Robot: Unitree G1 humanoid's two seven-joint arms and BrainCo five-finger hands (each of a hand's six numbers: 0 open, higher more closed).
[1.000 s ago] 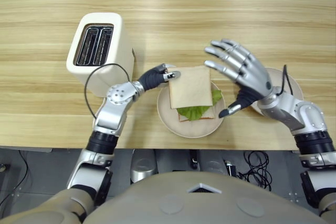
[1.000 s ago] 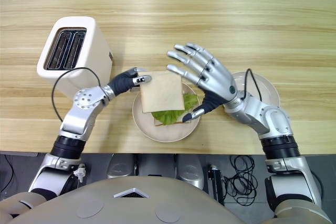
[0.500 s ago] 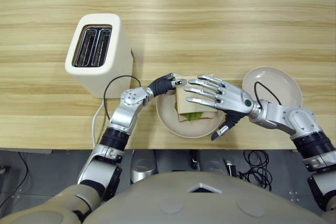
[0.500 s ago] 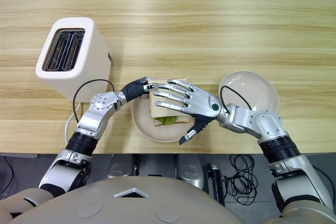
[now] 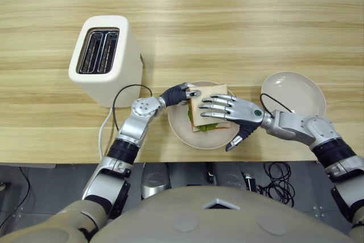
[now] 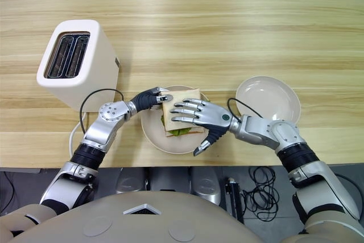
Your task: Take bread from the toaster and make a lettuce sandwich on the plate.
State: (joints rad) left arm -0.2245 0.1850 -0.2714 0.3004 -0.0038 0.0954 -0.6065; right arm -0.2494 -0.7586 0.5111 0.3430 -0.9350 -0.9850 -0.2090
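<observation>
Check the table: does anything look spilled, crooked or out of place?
Nothing stands out. The sandwich lies on its plate, the left hand pinching its top slice, the right hand flat on it. The toaster stands upright.

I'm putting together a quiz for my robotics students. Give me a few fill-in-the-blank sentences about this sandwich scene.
1. The right hand lies flat on the top slice of ____.
2. The green leaf between the slices is ____.
3. The toaster stands on the robot's ____ of the sandwich plate.
4. The second plate lies on the robot's ____ side.

Missing words: bread; lettuce; left; right.
</observation>
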